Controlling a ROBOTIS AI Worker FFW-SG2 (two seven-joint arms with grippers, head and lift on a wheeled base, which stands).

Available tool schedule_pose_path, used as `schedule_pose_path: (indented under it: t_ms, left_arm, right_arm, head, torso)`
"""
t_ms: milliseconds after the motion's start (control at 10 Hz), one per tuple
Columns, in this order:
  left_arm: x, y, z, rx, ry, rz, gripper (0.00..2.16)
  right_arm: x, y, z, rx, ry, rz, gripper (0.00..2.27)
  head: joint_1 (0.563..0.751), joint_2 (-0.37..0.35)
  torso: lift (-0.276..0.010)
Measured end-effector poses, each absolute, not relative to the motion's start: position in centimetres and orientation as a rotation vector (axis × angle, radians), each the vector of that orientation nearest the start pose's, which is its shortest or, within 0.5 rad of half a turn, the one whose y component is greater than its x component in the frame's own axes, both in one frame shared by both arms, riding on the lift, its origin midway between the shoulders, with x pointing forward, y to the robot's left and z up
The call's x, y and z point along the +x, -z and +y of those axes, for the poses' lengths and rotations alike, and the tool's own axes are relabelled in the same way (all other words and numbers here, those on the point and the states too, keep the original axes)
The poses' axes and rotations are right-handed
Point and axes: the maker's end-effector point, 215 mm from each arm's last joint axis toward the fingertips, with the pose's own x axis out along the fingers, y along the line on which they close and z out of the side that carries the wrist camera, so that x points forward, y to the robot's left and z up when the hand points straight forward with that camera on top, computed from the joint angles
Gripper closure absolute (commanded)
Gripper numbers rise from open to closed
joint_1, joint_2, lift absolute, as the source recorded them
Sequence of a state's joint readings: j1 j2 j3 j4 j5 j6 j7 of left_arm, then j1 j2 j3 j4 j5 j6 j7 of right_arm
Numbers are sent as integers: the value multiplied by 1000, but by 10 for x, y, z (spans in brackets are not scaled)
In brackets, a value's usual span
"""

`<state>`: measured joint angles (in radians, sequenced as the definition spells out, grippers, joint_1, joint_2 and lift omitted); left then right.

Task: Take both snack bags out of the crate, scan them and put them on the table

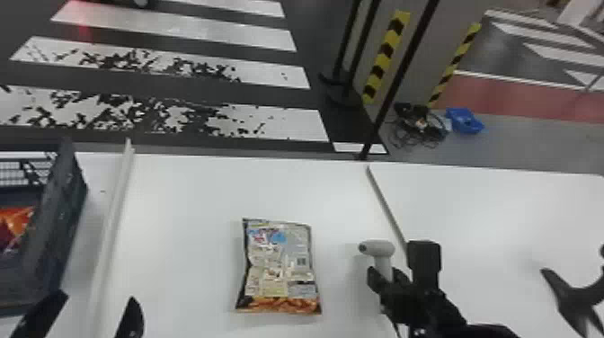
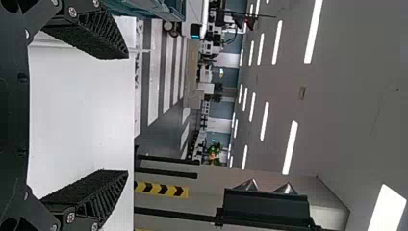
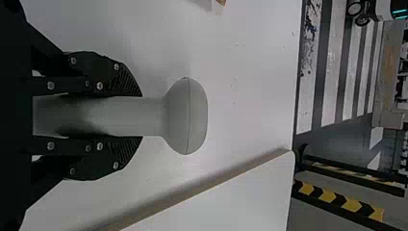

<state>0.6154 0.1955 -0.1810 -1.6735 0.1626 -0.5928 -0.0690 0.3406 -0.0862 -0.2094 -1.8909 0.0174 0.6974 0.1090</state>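
- Near left, at the close edge: left gripper (image 1: 93,298), black, two flat fingers spread wide, one tip at the crate's near end, the other just right of it; ribbed inner pads visible in the left wrist view.
- Near right: right gripper (image 1: 385,275), black, fingers clamped on the handle of a pale grey plastic handheld scanner (image 1: 377,248). Scanner tilted head-down, rounded head beyond the fingertips.
- Near, far over at the right edge: black forked object (image 1: 577,294), only partly in frame, can't tell what it is.
- Near middle, between the two grippers: first snack bag (image 1: 277,265), shiny, dark-edged, lying flat on the white table (image 1: 193,197). Printed panels and barcode face up, barcode by its right edge, orange food picture at its near end. Apart from both grippers.
- Left side: dark grey plastic crate (image 1: 67,211) with mesh in its far wall, on the table, cut by the frame. Second snack bag (image 1: 13,222), orange and red, inside it.
- Just right of the crate: pale raised strip (image 1: 117,197), running near to far.
- Right of the scanner's head, running to the table's far edge: thin grey-brown board edge (image 1: 386,202).
- Far, past the table: dark floor with worn white stripes (image 1: 188,112); to the right, black poles (image 1: 400,76), yellow-and-black hazard tape (image 1: 386,56), a black cable heap (image 1: 420,126) and a blue item (image 1: 465,120) beside it.
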Motion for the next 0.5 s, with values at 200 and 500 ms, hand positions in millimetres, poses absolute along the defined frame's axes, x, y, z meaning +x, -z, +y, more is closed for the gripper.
schedule_pose_path:
  t_ms: [200,500]
  left_arm:
    - [349,410,170,-91,245,-51,147]
    - [349,409,169,-91,245,-53,147]
  right_arm:
    - [416,528,-359,-59,115,702,741]
    - [418,528,-358,-60,118,696,12]
  head:
    - [695,-277]
    - [695,-275]
  torso:
    - [-94]
    - [-94]
